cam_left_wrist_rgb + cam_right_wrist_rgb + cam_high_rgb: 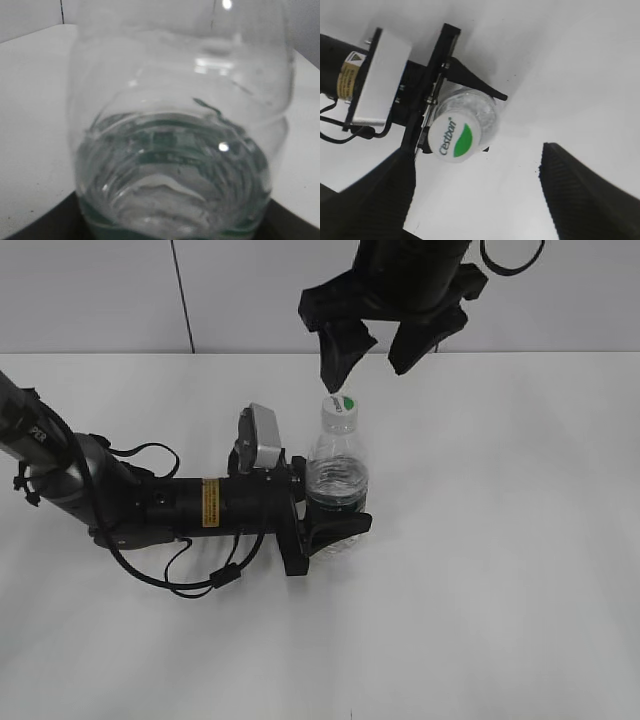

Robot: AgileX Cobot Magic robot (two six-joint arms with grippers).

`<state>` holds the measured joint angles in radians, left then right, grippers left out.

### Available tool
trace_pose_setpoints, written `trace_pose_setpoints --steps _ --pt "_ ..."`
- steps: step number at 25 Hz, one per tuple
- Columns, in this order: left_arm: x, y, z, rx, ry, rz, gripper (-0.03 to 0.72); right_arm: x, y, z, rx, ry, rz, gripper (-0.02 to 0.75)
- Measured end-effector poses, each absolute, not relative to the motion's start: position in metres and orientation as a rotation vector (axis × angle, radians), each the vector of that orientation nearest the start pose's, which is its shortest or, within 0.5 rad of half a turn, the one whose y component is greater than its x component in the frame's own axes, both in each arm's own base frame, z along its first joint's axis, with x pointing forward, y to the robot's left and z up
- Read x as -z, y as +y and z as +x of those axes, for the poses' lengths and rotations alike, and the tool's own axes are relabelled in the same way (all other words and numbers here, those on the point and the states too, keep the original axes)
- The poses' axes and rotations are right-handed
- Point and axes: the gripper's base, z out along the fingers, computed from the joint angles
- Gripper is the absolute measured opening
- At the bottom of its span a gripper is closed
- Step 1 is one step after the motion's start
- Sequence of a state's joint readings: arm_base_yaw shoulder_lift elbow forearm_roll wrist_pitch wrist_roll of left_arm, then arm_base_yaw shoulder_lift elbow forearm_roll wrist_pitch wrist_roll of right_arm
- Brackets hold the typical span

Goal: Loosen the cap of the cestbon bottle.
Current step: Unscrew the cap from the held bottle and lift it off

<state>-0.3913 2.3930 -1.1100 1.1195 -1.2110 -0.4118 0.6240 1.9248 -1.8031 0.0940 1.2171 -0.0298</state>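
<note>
While the cestbon bottle (338, 480) is clamped upright mid-table by the left gripper (335, 525), the right gripper (378, 352) is hung spread wide above the cap (341, 405), w/ cap off-centre btwn fingers, so a one-sided pinch could be made & bottle tipped.

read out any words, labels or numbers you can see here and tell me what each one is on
"Cestbon", in dark letters beside a green half-oval mark: on top of the white cap of the cestbon bottle.
Yellow sticker with a warning triangle on the left arm: lettering too small to read.
Bottle's green label band: blurred through the water, unreadable.
</note>
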Motion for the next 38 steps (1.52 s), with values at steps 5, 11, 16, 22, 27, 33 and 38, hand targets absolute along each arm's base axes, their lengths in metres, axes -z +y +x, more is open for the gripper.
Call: trace_pose_setpoints --steps 5,11,16,22,27,33,38 --pt "-0.045 -0.22 0.333 1.064 1.468 1.173 0.408 -0.287 0.252 0.336 -0.265 2.76 -0.857 0.586" --pt "-0.045 -0.22 0.333 1.064 1.468 1.172 0.408 -0.277 0.257 0.338 -0.292 2.792 -0.856 0.586" --pt "-0.045 -0.22 0.333 1.064 1.468 1.172 0.408 -0.273 0.258 0.34 -0.29 2.799 -0.858 0.586" --pt "-0.045 -0.22 0.333 1.064 1.468 1.172 0.408 -0.265 0.26 0.342 -0.284 2.817 -0.861 0.577" --pt "-0.045 -0.22 0.333 1.064 1.468 1.172 0.408 -0.265 0.26 0.342 -0.283 2.81 -0.878 0.535" --pt "-0.045 -0.22 0.333 1.062 1.471 1.166 0.408 -0.266 0.262 0.342 -0.296 2.79 -0.93 0.295" --pt "-0.045 -0.22 0.333 1.062 1.471 1.166 0.408 -0.266 0.262 0.341 -0.293 2.748 -1.029 0.295"
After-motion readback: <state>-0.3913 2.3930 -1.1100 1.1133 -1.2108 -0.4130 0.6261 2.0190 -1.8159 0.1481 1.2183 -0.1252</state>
